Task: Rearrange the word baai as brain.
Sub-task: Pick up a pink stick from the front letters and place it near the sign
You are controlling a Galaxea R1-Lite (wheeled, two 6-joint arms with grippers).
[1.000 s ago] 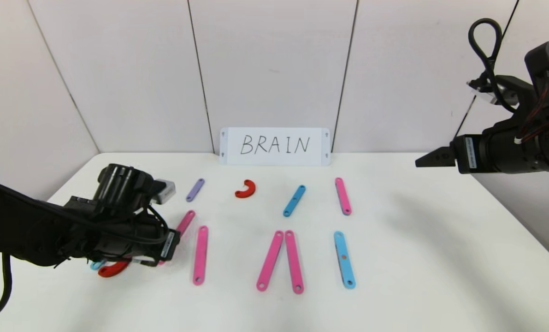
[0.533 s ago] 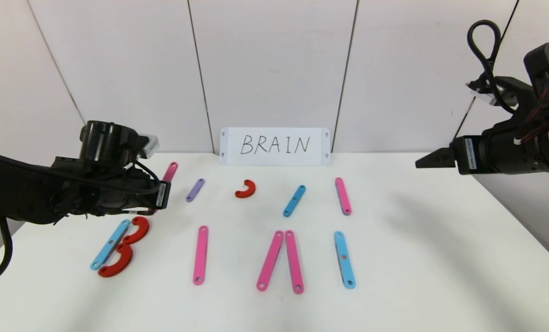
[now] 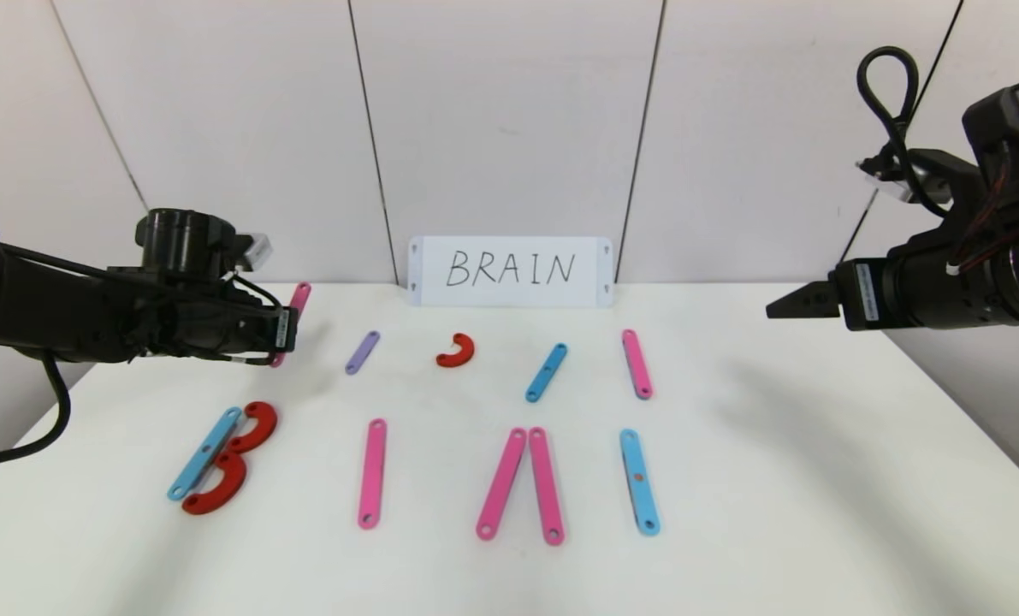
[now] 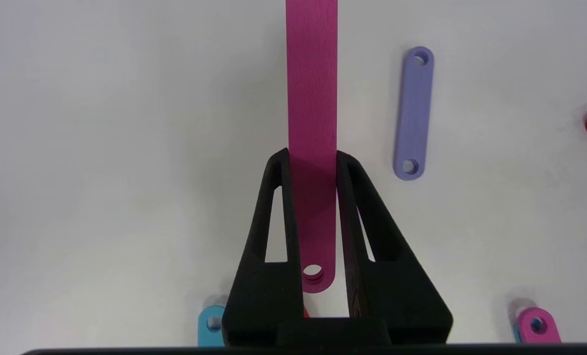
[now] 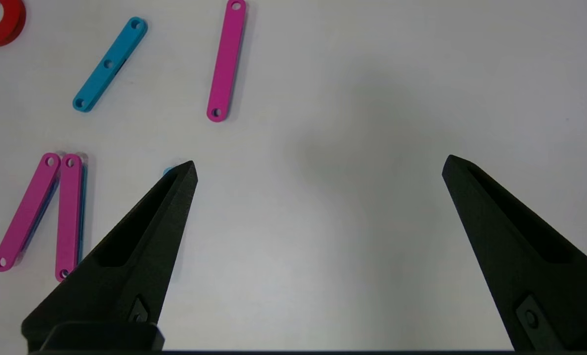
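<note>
Though strewn w/ strips, white table.

Black throughout. Left arm: matte black housing, round cylindrical wrist joint on top, small grey camera block, thin black cables looped alongside, white label near tip. Left gripper: two tapered black fingers with slotted cutouts. Right arm: black, looped thick cable, red wires, white label. Right gripper: pointed triangular black fingers, screw near each base.

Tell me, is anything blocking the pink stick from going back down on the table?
Nothing visible. The left gripper holds the pink strip above bare table; the purple strip lies beside it, apart.
</note>
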